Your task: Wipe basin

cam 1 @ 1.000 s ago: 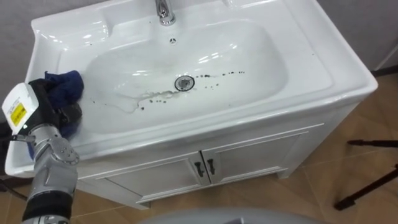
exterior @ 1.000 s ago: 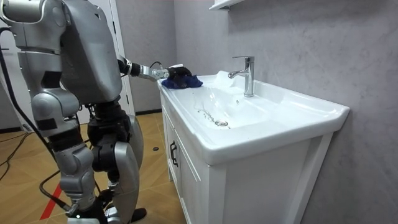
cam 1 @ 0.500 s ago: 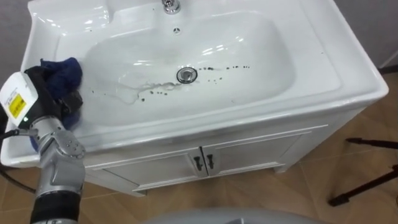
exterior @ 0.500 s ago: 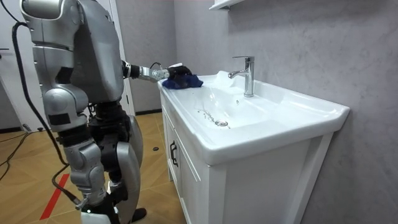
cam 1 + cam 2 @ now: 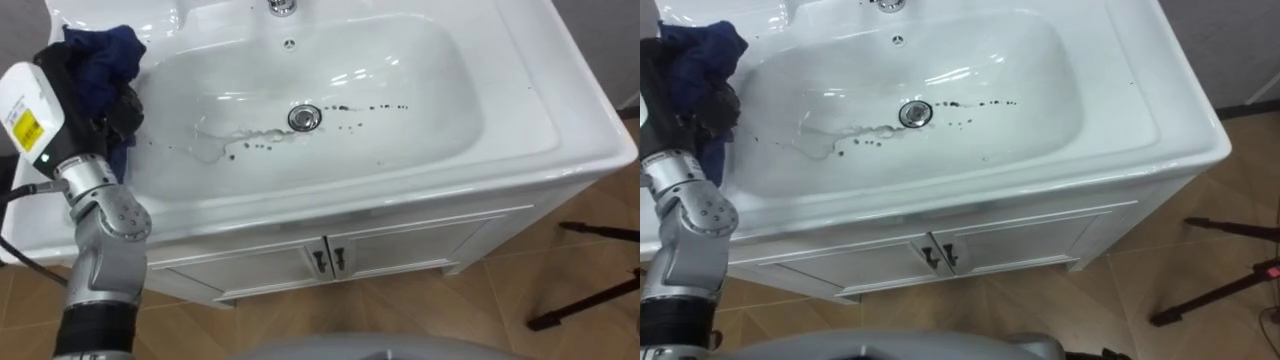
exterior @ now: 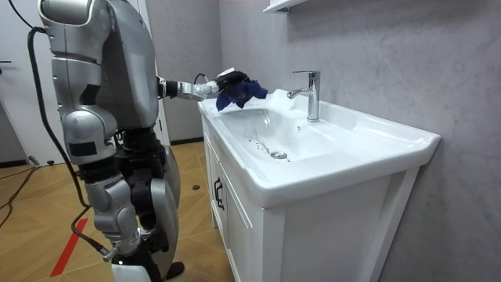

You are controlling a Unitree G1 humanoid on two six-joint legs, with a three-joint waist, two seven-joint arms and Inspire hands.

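Observation:
The white basin [image 5: 500, 110] has dark specks [image 5: 370, 108] strung out to the right of its drain [image 5: 304, 117], and a watery smear [image 5: 215, 140] to the drain's left. My left hand [image 5: 92, 105] is shut on a crumpled dark blue cloth [image 5: 108, 48]. It holds the cloth over the basin's left rim near the back corner. In the room view the left hand [image 6: 228, 81] and the cloth [image 6: 244, 92] hang a little above the rim, left of the tap [image 6: 311, 94]. I stand at the front of the cabinet near its left end.
The tap's base [image 5: 282, 6] sits at the back middle of the basin. Below are two white cabinet doors with small dark handles [image 5: 330, 261]. Dark stand legs [image 5: 590, 290] rest on the wooden floor to the right. A grey wall runs behind the basin.
My left hand has lifted the blue cloth off the left rim, up and toward the back of the basin. The eye view has shifted, and my body has moved closer to the cabinet.

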